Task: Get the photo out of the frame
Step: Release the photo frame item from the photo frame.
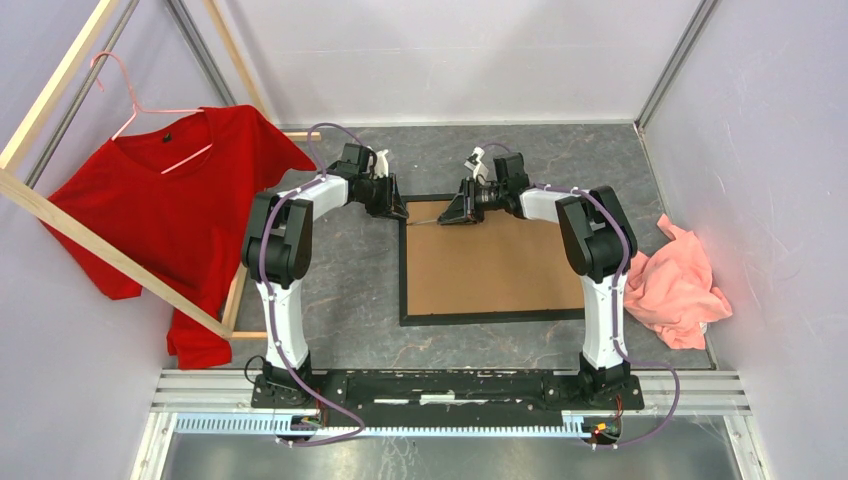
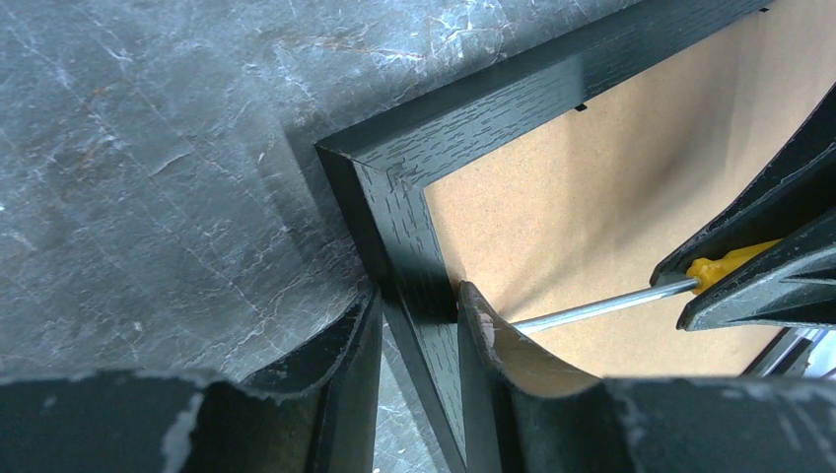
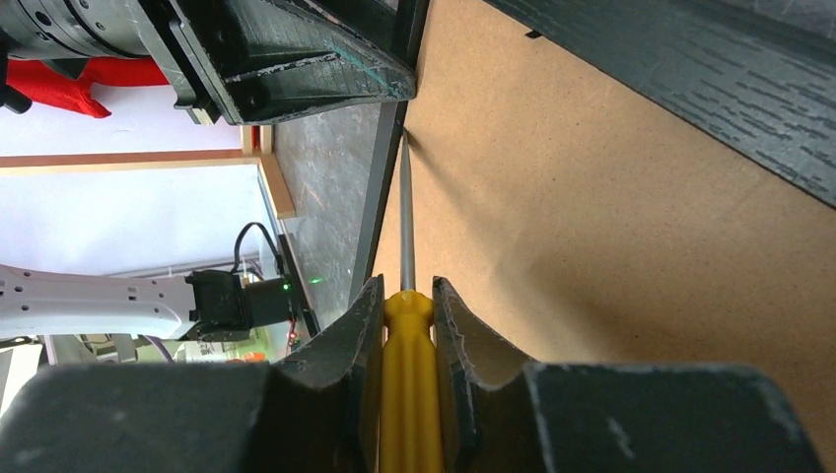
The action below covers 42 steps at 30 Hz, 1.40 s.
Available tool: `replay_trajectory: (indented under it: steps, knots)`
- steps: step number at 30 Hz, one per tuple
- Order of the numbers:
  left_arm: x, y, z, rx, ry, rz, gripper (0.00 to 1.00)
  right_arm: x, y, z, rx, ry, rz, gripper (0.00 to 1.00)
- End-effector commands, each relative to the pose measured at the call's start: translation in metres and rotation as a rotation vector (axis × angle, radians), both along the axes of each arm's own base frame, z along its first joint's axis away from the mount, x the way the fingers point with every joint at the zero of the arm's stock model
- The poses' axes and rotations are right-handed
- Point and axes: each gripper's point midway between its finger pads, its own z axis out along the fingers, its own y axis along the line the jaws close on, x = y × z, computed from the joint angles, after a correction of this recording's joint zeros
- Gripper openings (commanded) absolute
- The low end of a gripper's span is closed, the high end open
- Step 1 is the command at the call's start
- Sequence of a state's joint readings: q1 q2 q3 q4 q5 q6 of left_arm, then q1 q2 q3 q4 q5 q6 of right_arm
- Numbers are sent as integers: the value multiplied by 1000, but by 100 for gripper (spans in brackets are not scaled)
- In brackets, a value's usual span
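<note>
Left wrist view: the left pincer [image 2: 419, 301] straddles a rail of the frame [image 2: 473, 123] by its far-left corner, fingers close on both sides; whether it grips, I cannot tell. The right pincer [image 3: 407, 291] is clamped on a yellow screwdriver [image 3: 406, 374], its tip at the frame's inner edge. The photo is hidden, likely under the backing board [image 3: 592, 246] inside the frame. A loose left hold could let levering skid the frame across the counter [image 2: 148, 148].
</note>
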State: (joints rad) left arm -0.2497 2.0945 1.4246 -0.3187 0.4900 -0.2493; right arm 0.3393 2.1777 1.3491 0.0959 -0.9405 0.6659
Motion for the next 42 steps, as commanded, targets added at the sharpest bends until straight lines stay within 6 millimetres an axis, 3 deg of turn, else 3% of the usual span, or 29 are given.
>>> replay_trajectory:
  steps: [1,12,21,35,42]
  knots:
    - [-2,4,-18,64,16,37,27,3,-6,-11,-32,19,-48,0]
    - [-6,3,-21,72,23,37,22,3,-10,-10,2,86,-114,0]
    - [-9,-4,-21,70,27,21,18,6,-11,-21,-24,99,-120,0]
    - [-26,-18,-25,82,46,0,6,7,10,-27,-20,113,-76,0]
    - [-31,-20,-25,80,61,35,2,-11,30,-28,-10,127,-24,0]
